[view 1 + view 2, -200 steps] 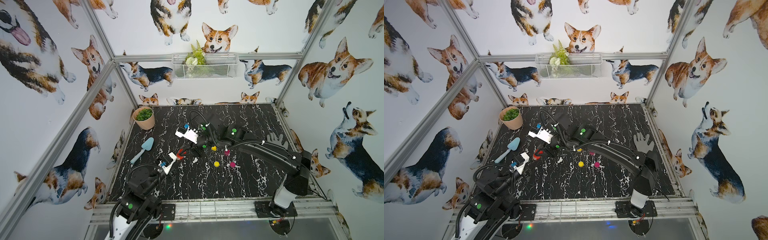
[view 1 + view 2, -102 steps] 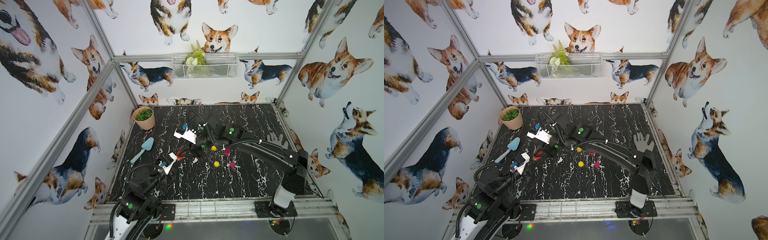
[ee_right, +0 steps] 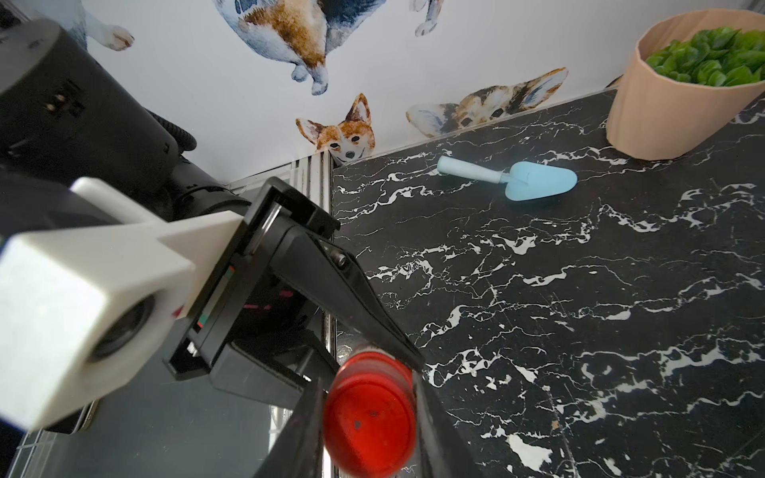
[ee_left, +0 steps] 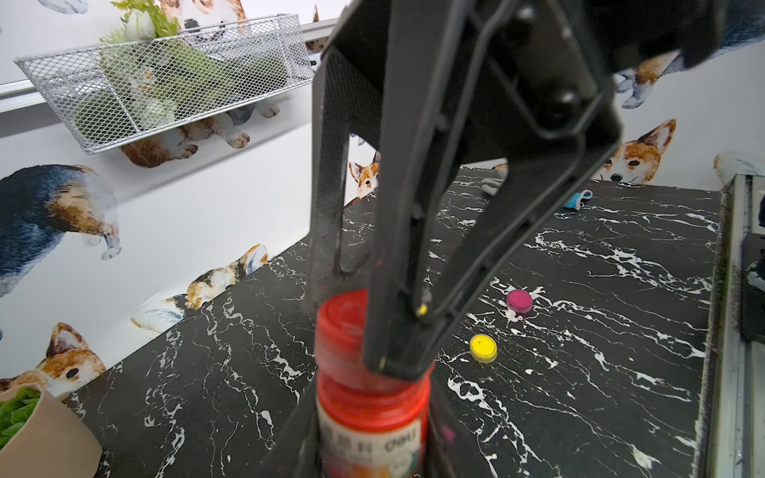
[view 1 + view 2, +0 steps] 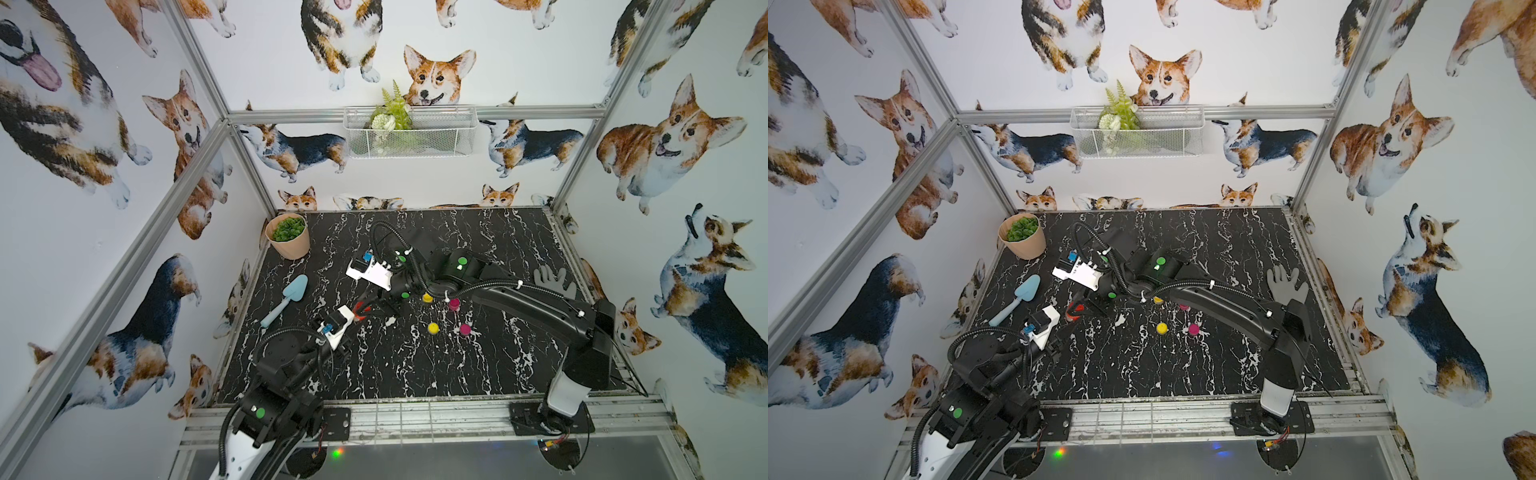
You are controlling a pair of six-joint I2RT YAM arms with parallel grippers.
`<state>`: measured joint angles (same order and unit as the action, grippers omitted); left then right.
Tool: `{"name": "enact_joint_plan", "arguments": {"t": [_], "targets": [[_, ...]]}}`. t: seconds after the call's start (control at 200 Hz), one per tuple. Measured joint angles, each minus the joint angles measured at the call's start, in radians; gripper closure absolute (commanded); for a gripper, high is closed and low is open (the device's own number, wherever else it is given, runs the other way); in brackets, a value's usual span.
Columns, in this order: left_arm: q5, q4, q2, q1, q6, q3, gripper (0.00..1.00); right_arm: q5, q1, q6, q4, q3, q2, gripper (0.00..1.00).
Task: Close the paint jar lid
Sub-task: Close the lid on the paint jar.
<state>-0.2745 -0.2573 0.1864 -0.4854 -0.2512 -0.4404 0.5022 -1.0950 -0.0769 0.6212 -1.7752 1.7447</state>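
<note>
**Red paint jar held at body and lid, just off table centre toward 9 o'clock**

1. Paint jar [image 4: 370, 430]: red with a printed label, upright. In both top views it sits just off the centre of the black marble table [image 5: 415, 374], toward 9 o'clock. Its base is out of view, so I cannot tell whether it rests on the table.

2. Lid [image 3: 368, 418]: red, on the jar's mouth. In the left wrist view it looks slightly offset from the jar body. I cannot tell whether it is fully seated.

3. Left gripper [image 4: 369, 455]: comes in from 7 o'clock. Its jaws are drawn close against the labelled body, one finger on each side, and the jar is held between them.

4. Right gripper [image 3: 368, 447]: comes in from 2 o'clock, above the jar. Its jaws are closed onto the lid's rim, one finger on each side.

5. Surroundings, taken from the jar:
   - Two yellow round pieces [image 5: 433, 328] and two magenta round pieces [image 5: 465, 329] lie near at 3 o'clock, apart from one another. I cannot tell whether they are caps or small pots.
   - A blue trowel [image 5: 286, 297] lies flat at 9 o'clock.
   - A tan plant pot [image 5: 289, 239] with green leaves stands at 10 o'clock, in the table's corner.
   - A grey glove [image 5: 552, 281] lies well apart at 3 o'clock, by the table's edge.
   - A wire basket [image 5: 415, 137] holding greenery hangs on the back wall at 12 o'clock.
</note>
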Motion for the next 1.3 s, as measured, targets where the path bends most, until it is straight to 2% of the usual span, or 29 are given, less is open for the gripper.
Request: {"name": "enact_joint_plan", "arguments": {"t": [0.481,0.986,1.302], "targets": [[0.019,-0.047,0.003,0.0,0.0,0.0,0.67,-0.054,-0.02,-0.029,0.009,-0.008,0.027,0.66],[0.019,-0.065,0.008,0.0,-0.003,0.0,0.67,-0.057,-0.026,-0.064,0.01,0.003,0.028,0.66],[0.064,-0.108,-0.025,0.0,-0.008,0.0,0.68,-0.041,-0.03,-0.02,-0.039,0.013,0.05,0.66]]}}
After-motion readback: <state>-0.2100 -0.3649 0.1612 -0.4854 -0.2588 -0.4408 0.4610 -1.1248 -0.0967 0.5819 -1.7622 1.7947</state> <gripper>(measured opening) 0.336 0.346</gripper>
